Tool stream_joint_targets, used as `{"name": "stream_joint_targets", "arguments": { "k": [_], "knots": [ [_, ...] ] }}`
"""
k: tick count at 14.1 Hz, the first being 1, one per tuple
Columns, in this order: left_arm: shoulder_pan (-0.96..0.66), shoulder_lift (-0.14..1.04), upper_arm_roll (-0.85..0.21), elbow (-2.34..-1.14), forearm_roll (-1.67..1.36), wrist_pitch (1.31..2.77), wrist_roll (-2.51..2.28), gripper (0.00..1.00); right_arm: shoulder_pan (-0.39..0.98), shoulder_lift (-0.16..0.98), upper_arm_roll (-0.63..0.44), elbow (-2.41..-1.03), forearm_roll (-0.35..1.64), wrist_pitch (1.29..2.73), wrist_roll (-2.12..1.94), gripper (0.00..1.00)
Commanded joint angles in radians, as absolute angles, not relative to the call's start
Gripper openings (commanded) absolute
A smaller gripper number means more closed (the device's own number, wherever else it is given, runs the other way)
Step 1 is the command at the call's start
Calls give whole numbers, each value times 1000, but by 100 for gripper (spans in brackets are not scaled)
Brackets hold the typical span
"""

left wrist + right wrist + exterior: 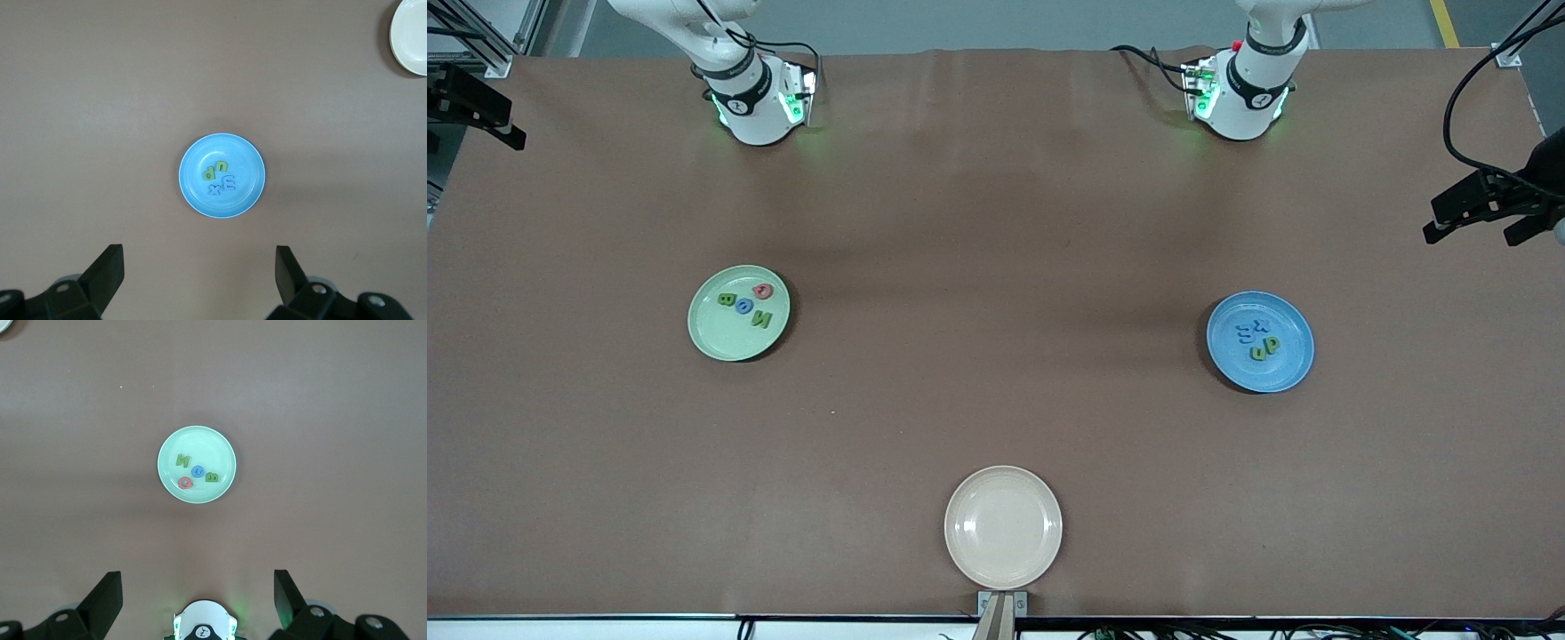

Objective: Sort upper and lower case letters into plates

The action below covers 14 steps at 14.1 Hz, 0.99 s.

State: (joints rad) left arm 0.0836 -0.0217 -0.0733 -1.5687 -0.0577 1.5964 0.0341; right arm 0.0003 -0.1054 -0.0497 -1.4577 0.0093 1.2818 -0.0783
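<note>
The light green plate lies toward the right arm's end of the table and holds a red letter, a blue letter and two green letters. It also shows in the right wrist view. The blue plate lies toward the left arm's end and holds two blue letters and two green letters. It also shows in the left wrist view. My left gripper and my right gripper are open and empty, high over the table, and both arms wait. Both grippers show in the front view.
A cream-beige plate with nothing on it lies at the table edge nearest the front camera, midway between the two ends. The right arm's base and the left arm's base stand at the farthest edge. My black grippers stick in at the table's ends.
</note>
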Motion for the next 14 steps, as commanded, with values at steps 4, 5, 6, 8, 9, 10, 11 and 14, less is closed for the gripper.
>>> {"name": "stream_joint_targets", "arguments": {
  "k": [4,5,6,8,9,10,11,14],
  "knots": [
    [41,-14,-52,-1549,-64,1575,35,100,-5,-126,-54,-1471,12,1290,-87,100],
    [28,-14,-32,-1551,-63,1575,35,100,-5,-126,-54,-1471,12,1289,-86,100],
    [-1,-14,-6,-1551,-63,1574,35,100,-5,-126,-54,-1473,14,1289,-83,100],
    [-21,-14,18,-1549,-63,1574,35,100,-6,-127,-54,-1473,14,1285,-75,100],
    [-21,-14,18,-1549,-63,1574,35,100,-6,-127,-54,-1473,14,1284,-75,100],
    [-17,-14,18,-1549,-64,1575,35,100,-6,-127,-54,-1473,14,1284,-75,100],
    [-14,-14,17,-1548,-63,1575,34,100,-6,-126,-54,-1473,14,1284,-75,100],
    [-12,-14,17,-1548,-63,1575,38,100,-5,-127,-52,-1474,14,1285,-75,100]
  ]
}}
